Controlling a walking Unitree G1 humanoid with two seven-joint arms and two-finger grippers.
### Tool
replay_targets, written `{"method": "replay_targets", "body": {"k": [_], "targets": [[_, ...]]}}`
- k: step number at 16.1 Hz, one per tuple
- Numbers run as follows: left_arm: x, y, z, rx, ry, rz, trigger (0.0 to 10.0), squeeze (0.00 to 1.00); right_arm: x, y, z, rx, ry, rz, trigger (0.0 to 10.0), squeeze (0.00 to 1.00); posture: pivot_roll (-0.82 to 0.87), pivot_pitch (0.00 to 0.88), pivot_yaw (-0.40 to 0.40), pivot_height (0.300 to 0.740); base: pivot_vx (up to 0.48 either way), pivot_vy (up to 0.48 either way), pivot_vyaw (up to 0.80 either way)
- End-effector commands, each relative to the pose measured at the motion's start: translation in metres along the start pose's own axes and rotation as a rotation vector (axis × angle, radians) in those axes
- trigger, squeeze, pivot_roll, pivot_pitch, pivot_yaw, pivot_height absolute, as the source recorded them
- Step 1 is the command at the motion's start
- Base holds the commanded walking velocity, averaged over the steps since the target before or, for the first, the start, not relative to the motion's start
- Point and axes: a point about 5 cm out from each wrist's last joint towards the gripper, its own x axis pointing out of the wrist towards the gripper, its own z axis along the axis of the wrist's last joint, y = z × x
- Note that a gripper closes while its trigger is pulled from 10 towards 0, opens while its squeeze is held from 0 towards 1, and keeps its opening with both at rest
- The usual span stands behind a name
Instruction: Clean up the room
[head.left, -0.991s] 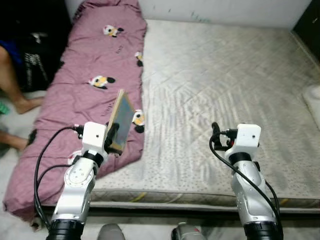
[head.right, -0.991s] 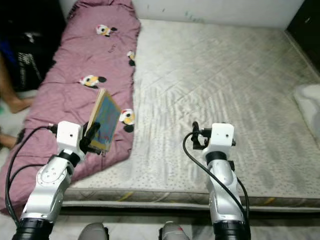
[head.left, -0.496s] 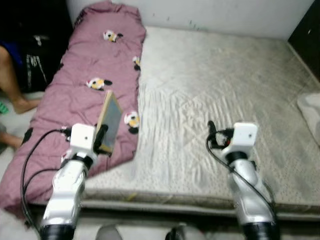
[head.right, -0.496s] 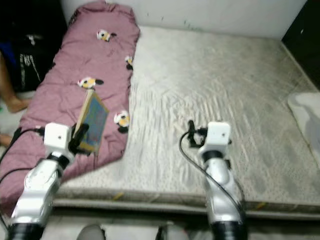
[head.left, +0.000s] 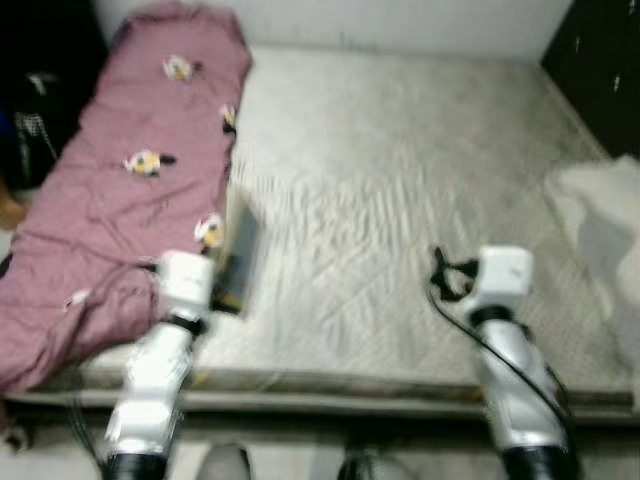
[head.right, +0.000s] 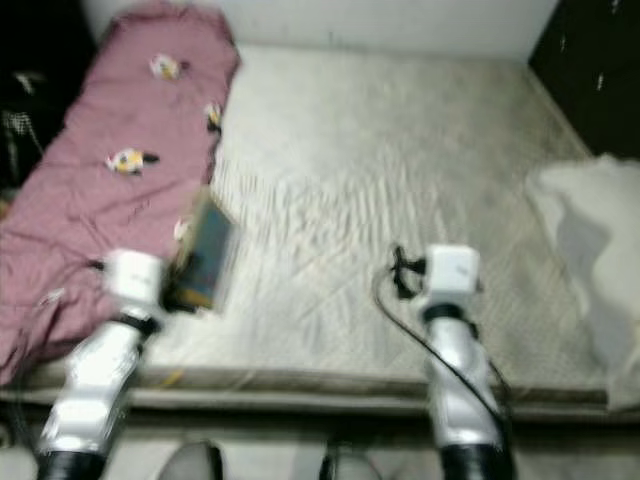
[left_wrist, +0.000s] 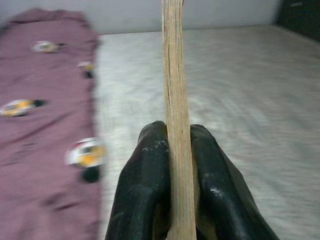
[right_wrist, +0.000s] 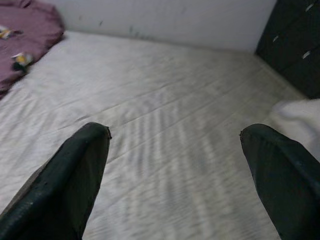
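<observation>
Left wrist view: left claw pinches a thin, flat book edge-on; right wrist view: right claw spread over quilted mattress.

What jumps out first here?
The left gripper is shut on a thin flat book, held upright on edge over the bare mattress. A pink blanket with cartoon prints covers the mattress's left side. The right gripper hovers open over the mattress, with a white cloth at the right edge.
</observation>
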Motion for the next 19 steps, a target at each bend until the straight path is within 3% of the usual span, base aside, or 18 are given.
{"method": "replay_targets", "body": {"k": [1, 11, 19], "targets": [[-0.0012, 0.0113, 0.011, 0.021, -0.047, 0.04, 10.0, 0.0, 0.0016, 0.0058, 0.0018, 0.001, -0.006, 0.024, 10.0, 0.0, -0.01, 0.085, -0.053, 0.74, 0.0, -0.33, 0.0], [0.002, 0.0108, 0.0114, 0.019, -0.05, 0.04, 10.0, 0.0, 0.0031, 0.0069, 0.0019, -0.02, -0.008, 0.04, 10.0, 0.0, -0.02, 0.088, -0.055, 0.74, 0.0, -0.332, 0.0], [0.0021, 0.0082, 0.0154, -0.019, -0.087, -0.006, 10.0, 0.0, 0.0034, 0.0064, 0.0019, -0.035, -0.009, 0.041, 10.0, 0.0, -0.03, 0.093, -0.056, 0.74, 0.0, 0.0, 0.0]]}}
